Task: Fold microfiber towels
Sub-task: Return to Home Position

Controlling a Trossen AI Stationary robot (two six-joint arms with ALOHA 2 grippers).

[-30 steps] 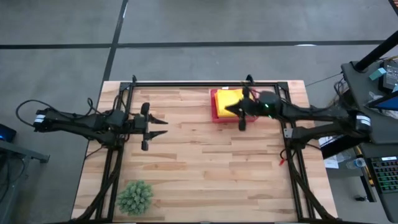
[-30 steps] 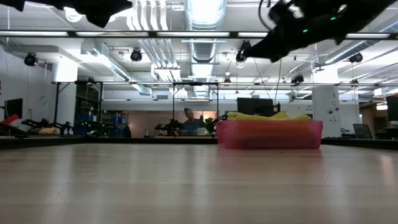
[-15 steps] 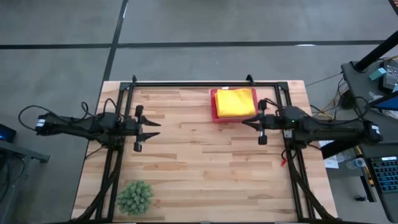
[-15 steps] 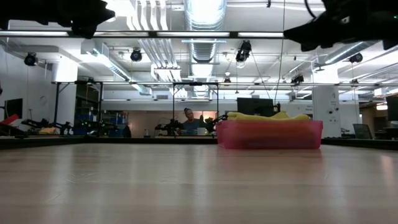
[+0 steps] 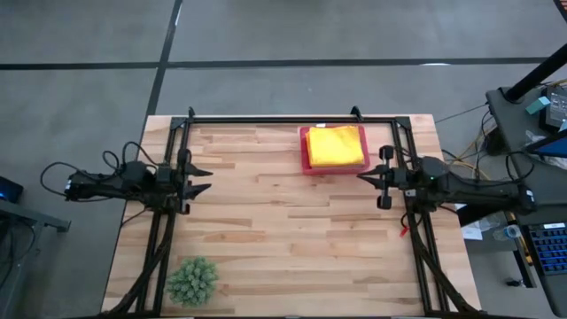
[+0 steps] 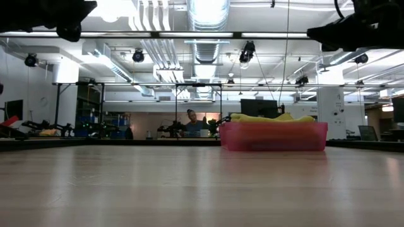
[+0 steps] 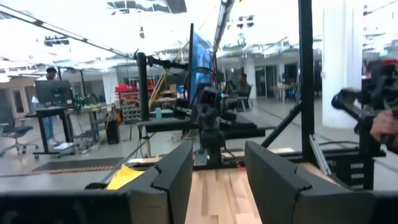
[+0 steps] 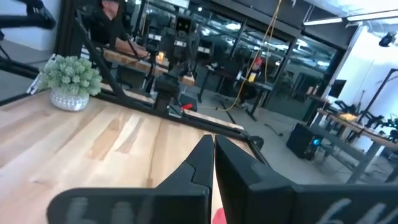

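Yellow towel (image 5: 335, 145) in pink tray (image 5: 306, 154) on desk (image 5: 283, 239), right claw (image 5: 361, 177) pressed together near tray, left claw (image 5: 207, 180) spread, well apart.

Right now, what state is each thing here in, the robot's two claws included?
yellow towel: folded flat, lying on top in the tray.
pink tray: upright on the table, towel showing above its rim.
left gripper: open, empty, at the table's left side.
right gripper: shut, empty, at the table's right side.
plant ball: standing alone in a table corner.
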